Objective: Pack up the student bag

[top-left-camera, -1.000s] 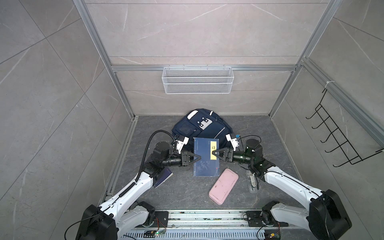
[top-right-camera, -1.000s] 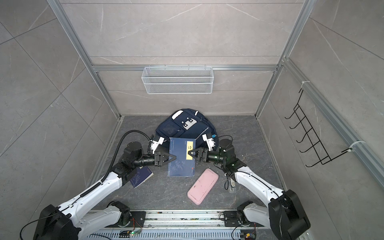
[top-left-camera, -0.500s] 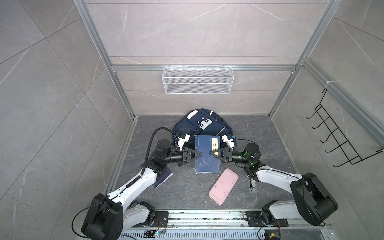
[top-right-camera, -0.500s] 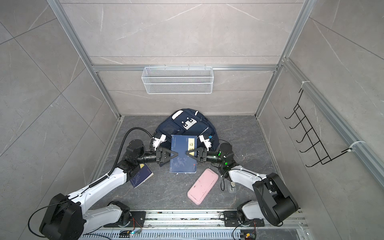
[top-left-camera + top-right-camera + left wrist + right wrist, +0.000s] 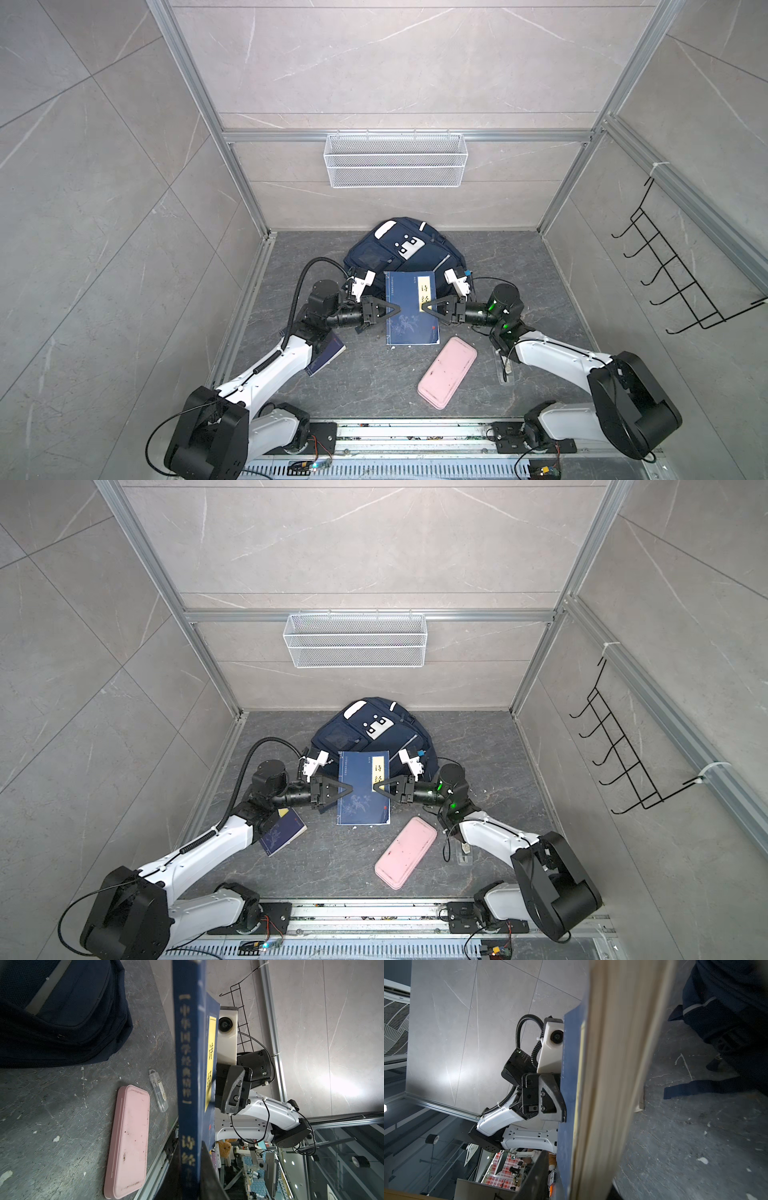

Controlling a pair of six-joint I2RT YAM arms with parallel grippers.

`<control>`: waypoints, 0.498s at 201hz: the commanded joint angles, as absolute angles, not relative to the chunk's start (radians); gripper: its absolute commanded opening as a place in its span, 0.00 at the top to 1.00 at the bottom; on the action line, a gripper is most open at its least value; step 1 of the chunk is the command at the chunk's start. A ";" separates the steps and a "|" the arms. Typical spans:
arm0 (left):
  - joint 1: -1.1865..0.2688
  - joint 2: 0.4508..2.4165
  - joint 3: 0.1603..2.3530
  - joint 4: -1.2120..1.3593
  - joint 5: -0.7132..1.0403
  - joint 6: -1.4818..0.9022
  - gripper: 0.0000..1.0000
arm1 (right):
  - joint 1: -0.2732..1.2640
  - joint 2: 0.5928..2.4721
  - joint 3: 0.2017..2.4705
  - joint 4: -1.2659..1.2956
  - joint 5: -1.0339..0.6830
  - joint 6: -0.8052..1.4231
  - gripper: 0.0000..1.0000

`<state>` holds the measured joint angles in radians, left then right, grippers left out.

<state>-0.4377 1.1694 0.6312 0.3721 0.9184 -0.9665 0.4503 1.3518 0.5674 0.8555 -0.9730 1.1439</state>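
Top views, both | student bag (image 5: 419, 259) lies at rear of worktop (image 5: 361, 386), seemingly nothing packed yet | left tool (image 5: 399, 309) clamps raised navy book (image 5: 409, 328) at spine; right tool (image 5: 423, 307) straddles its page edge, grip unclear | pink case (image 5: 446, 372), second book (image 5: 282, 831) still outside

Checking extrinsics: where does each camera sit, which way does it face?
Top views: overhead, looking down on student bag, book, pink case; left arm, right arm whole, left claw and right claw at the book.
Left wrist: on left arm, facing the book's spine; right claw and arm beyond.
Right wrist: on right arm, facing its page edge; left claw and arm beyond.
Shared: wrist views face each other across the book.
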 commanded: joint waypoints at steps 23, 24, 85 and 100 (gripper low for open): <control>-0.433 1.169 0.642 0.373 0.939 -0.936 1.00 | 0.449 1.311 0.615 0.751 -0.956 1.074 0.81; -0.433 1.169 0.641 0.372 0.940 -0.936 1.00 | 0.450 1.310 0.615 0.749 -0.955 1.073 0.82; -0.433 1.178 0.675 0.276 0.908 -0.883 0.66 | 0.449 1.258 0.622 0.596 -0.900 0.993 1.00; -0.429 1.185 0.696 0.244 0.896 -0.868 0.56 | 0.449 1.222 0.641 0.491 -0.858 0.943 1.00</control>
<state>-0.4374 1.1748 0.6365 0.2996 0.9085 -0.9218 0.4511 1.2881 0.5896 0.6342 -0.9257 1.0363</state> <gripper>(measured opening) 0.380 0.107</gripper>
